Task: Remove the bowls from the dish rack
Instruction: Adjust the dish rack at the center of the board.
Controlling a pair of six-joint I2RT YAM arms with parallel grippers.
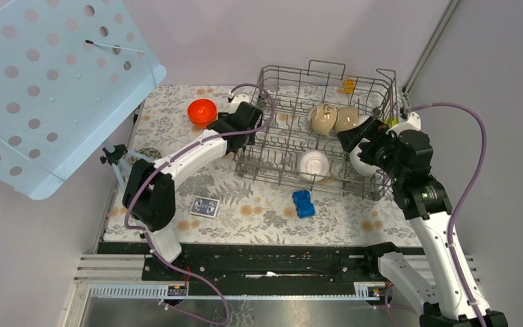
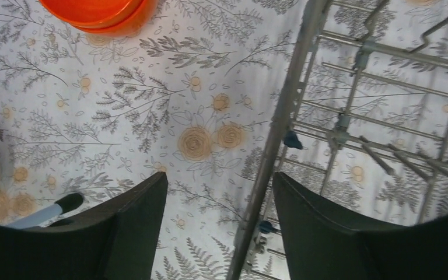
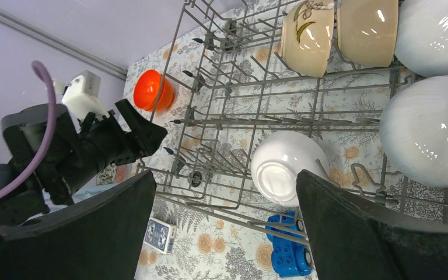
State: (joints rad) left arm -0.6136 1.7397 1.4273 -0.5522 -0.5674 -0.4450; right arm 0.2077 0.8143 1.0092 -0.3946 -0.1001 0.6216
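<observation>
The grey wire dish rack (image 1: pixel 272 75) stands at the back right of the table. In it are two beige cups (image 1: pixel 323 119) (image 1: pixel 346 118), a white bowl (image 1: pixel 313 165) and two more white bowls (image 1: pixel 362 165) half hidden by my right arm. An orange-red bowl (image 1: pixel 202 111) sits on the table left of the rack. My left gripper (image 1: pixel 244 136) is open and empty, straddling the rack's left rim (image 2: pixel 286 116). My right gripper (image 1: pixel 353 139) is open and empty above the rack's right side. Below it lie the white bowl (image 3: pixel 286 166), two more white bowls (image 3: pixel 426 131) (image 3: pixel 437 32) and the beige cups (image 3: pixel 306 35) (image 3: pixel 367 29).
A blue toy car (image 1: pixel 303 203) and a card deck (image 1: pixel 204 206) lie on the floral cloth in front of the rack. A pale blue perforated panel (image 1: pixel 41 88) hangs over the far left. The table's left edge holds the panel's pale blue stand (image 1: pixel 119 163).
</observation>
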